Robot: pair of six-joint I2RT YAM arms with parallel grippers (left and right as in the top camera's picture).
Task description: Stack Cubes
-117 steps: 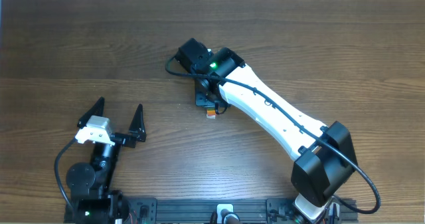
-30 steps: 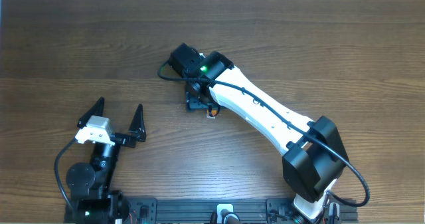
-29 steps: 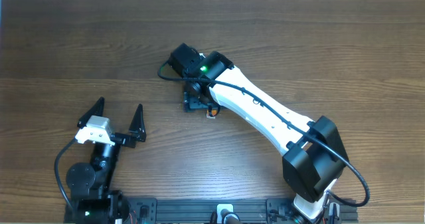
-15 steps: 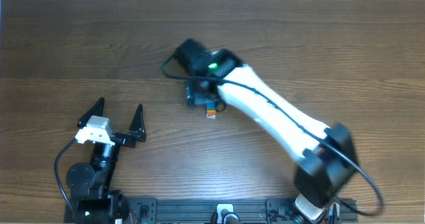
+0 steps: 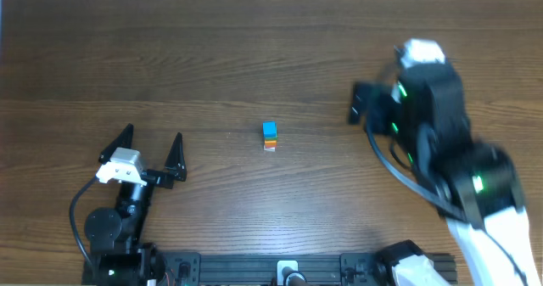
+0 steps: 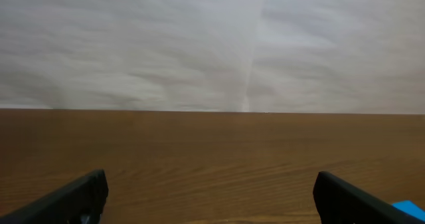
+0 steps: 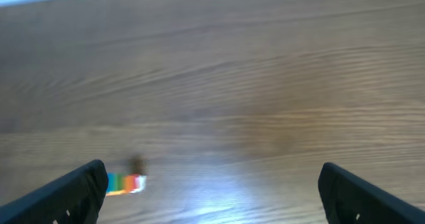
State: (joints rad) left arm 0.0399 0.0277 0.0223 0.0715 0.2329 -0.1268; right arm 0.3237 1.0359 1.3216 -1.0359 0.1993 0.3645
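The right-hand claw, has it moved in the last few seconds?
Yes. The right gripper has swung rightward, away from the cube stack it was hovering over.

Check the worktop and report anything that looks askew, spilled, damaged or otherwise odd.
Nothing stands out. The cube stack stands alone in the middle of the table, blue cube on top, with no cube lying loose beside it. The left gripper and the right gripper are both open, well apart from it.

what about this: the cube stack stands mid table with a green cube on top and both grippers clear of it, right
Wrong colour: the top cube is blue, not green, as the top view shows. The stack does stand mid table, with left gripper and right gripper clear of it.
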